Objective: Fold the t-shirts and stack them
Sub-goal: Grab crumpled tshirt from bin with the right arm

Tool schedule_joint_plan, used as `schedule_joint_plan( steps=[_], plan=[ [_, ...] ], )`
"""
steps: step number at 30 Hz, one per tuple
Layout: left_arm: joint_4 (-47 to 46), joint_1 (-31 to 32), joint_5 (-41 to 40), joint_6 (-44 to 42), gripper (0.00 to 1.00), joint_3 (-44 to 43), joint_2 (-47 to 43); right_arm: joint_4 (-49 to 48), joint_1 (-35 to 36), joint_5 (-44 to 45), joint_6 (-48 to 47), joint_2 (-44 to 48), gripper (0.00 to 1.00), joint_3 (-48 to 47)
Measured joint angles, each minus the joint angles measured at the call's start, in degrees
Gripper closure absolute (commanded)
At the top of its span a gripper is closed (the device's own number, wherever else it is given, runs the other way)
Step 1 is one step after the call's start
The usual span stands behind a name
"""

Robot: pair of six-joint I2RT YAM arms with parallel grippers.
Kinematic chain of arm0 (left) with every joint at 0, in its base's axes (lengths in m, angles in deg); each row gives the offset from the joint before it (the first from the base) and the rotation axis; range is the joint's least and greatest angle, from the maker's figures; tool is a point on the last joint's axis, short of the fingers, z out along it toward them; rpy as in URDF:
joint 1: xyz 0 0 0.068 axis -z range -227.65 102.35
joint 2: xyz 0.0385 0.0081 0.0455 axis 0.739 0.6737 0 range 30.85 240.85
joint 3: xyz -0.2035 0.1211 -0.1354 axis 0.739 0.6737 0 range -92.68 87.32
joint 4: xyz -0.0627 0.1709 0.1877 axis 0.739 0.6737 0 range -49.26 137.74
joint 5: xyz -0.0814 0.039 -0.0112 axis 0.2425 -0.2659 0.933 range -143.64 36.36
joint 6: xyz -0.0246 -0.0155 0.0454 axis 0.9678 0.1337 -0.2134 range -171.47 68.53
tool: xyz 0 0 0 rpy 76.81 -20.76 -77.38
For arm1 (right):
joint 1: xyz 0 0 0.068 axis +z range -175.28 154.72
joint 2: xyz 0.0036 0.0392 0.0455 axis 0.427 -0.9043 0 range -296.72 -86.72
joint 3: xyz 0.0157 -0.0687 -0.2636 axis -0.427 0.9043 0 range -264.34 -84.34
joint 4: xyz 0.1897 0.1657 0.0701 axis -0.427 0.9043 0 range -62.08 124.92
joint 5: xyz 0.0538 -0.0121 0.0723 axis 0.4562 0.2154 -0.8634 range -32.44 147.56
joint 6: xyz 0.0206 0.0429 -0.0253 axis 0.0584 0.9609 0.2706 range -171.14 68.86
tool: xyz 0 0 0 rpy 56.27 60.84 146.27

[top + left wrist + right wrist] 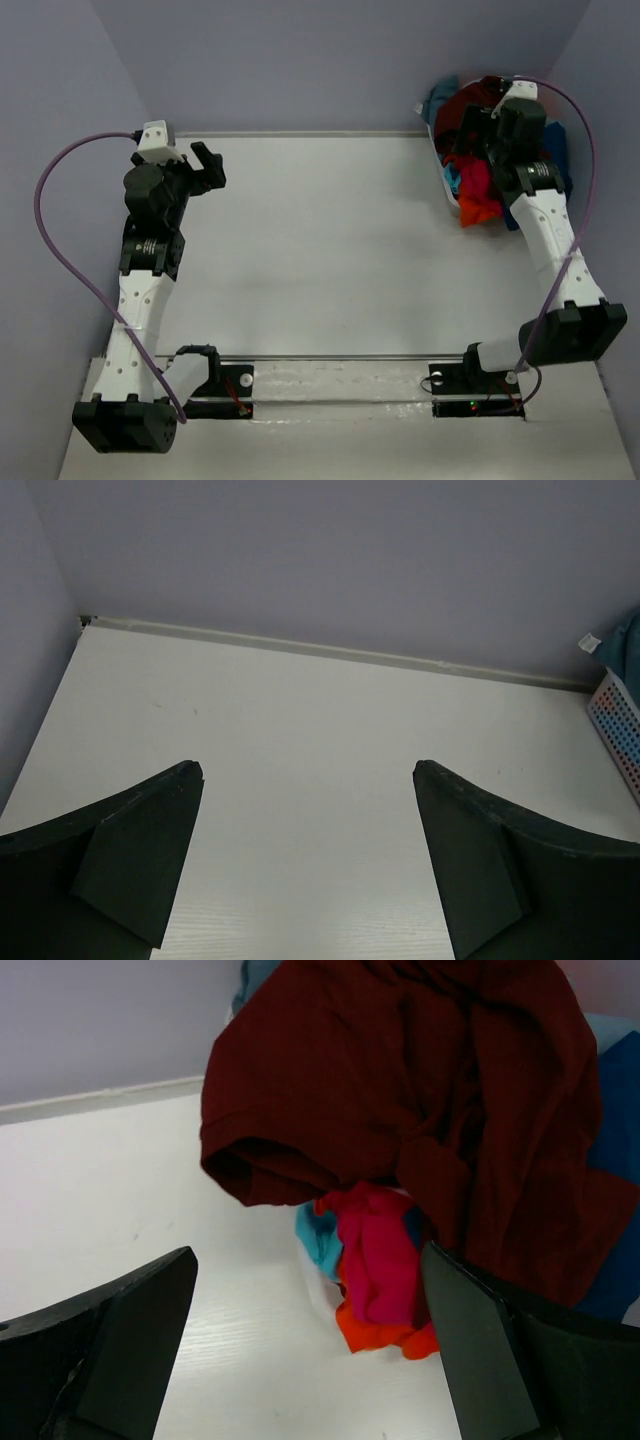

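The t-shirts lie in a crumpled heap at the table's far right corner. The dark maroon shirt [481, 102] is on top, and it fills the upper part of the right wrist view [400, 1090]. Under it hang the pink shirt [380, 1250], the bright red shirt [385, 1335], the teal shirt [318, 1232] and the navy shirt [615, 1160]. My right gripper [310, 1260] is open and empty, just in front of the heap, and shows in the top view [468, 128]. My left gripper [308, 770] is open and empty above bare table at the far left [212, 167].
The heap sits in a white perforated basket [615, 725], whose rim shows in the top view [449, 186]. Grey walls close in the table at the back and on both sides. The white table [320, 250] lies between the arms.
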Motion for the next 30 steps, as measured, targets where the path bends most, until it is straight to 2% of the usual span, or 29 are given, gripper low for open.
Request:
schedule_joint_plan(
  steps=[9, 17, 21, 22, 23, 24, 25, 26, 27, 30],
  plan=[
    [0.0, 0.0, 0.4, -0.2, 0.01, 0.0, -0.2, 4.9, -0.7, 3.9, -6.9, -20.8, 0.0, -17.5],
    [0.0, 0.2, 0.3, -1.1, 0.01, 0.0, -0.1, 7.4, -1.8, 3.9, -9.6, -31.7, 0.01, -28.1],
    [0.0, 0.5, 0.2, -1.5, 0.01, 0.0, 0.5, 8.7, -3.0, 2.5, -9.7, -37.4, 0.08, -33.9],
    [0.0, 0.6, 0.2, -1.5, 0.01, 0.0, 0.8, 8.8, -3.4, 2.3, -9.9, -38.2, 0.17, -34.3],
    [0.0, 0.6, 0.2, -1.6, 0.01, 0.0, 1.0, 9.0, -3.5, 2.1, -10.1, -38.8, 0.21, -34.5],
    [0.0, 0.6, 0.2, -1.6, 0.01, 0.0, 1.3, 9.3, -3.6, 2.0, -10.3, -39.1, 0.31, -34.6],
    [0.0, 0.6, 0.2, -1.7, 0.01, 0.0, 1.7, 9.6, -3.8, 1.8, -10.4, -39.3, 0.48, -34.7],
    [0.0, 0.6, 0.2, -1.8, 0.01, 0.0, 2.0, 9.6, -3.8, 1.5, -10.4, -39.5, 0.79, -34.7],
    [0.0, 0.6, 0.1, -1.8, 0.01, 0.0, 2.2, 9.7, -3.8, 1.1, -10.6, -39.5, 0.91, -34.7],
    [0.1, 0.6, 0.1, -1.9, 0.01, -0.6, 3.0, 8.9, -3.8, 1.3, -9.8, -39.5, 0.93, -33.9]
  ],
)
